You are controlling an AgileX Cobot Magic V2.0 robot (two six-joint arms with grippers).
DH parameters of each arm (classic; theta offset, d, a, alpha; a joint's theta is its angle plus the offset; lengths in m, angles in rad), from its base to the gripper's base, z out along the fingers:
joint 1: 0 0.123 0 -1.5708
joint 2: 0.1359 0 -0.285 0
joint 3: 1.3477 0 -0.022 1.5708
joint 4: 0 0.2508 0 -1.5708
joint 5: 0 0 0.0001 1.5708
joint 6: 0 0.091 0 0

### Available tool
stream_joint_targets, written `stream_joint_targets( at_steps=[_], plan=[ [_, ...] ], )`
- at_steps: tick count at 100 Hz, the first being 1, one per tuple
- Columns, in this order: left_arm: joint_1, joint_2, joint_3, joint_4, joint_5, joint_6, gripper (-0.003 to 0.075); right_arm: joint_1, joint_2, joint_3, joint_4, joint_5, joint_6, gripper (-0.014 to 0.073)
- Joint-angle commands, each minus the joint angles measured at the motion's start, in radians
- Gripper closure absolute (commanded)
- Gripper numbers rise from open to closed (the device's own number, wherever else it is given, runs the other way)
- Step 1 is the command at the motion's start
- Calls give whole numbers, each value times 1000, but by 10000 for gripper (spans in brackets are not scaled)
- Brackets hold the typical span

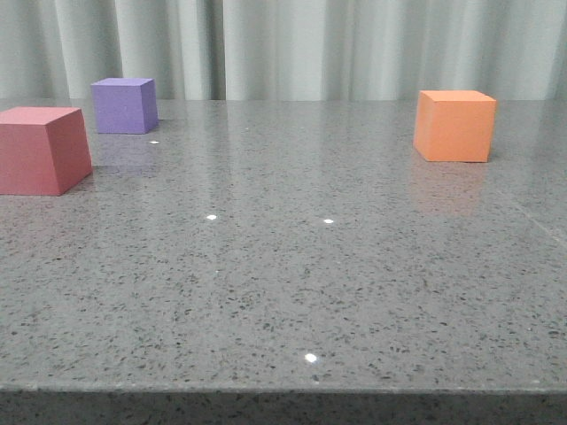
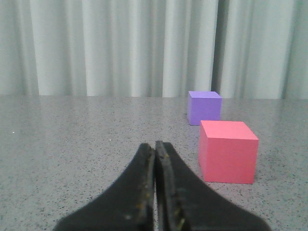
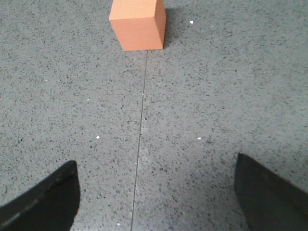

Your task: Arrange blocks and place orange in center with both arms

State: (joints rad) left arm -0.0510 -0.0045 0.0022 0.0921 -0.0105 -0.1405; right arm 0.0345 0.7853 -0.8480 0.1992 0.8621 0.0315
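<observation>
The orange cube [image 1: 454, 125] stands at the far right of the grey table. The pinkish-red cube [image 1: 42, 149] sits at the left edge, with the purple cube [image 1: 125, 104] behind it. Neither gripper shows in the front view. In the left wrist view my left gripper [image 2: 155, 147] is shut and empty, low over the table, with the pinkish-red cube [image 2: 227, 150] and the purple cube [image 2: 204, 107] ahead of it to one side. In the right wrist view my right gripper [image 3: 156, 168] is wide open above the table, with the orange cube [image 3: 138, 24] well ahead of it.
The speckled grey table [image 1: 292, 266] has its front edge near the bottom of the front view. A thin seam line [image 3: 140, 125] runs along the table from the orange cube toward my right gripper. Pale curtains [image 1: 283, 44] hang behind the table.
</observation>
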Motion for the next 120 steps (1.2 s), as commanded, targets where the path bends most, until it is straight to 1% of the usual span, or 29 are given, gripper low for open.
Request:
stream_joint_targets(
  at_steps=[1, 17, 50, 72, 91, 120],
  plan=[
    [2, -31, 43, 0, -75, -2, 739, 1, 82, -73, 26, -64, -8, -52],
    [2, -31, 43, 0, -75, -2, 739, 9, 245, -196, 24, -66, -8, -52],
    [2, -31, 43, 0, -75, -2, 739, 110, 596, -477, -59, -94, -8, -52],
    [2, -31, 43, 0, -75, -2, 739, 141, 776, -646, -94, -94, -7, -52],
    [2, -31, 43, 0, -75, -2, 739, 141, 882, -720, -118, -101, -7, -52],
    [2, -31, 43, 0, -75, -2, 739, 141, 994, -736, -119, -125, -7, -51]
  ],
)
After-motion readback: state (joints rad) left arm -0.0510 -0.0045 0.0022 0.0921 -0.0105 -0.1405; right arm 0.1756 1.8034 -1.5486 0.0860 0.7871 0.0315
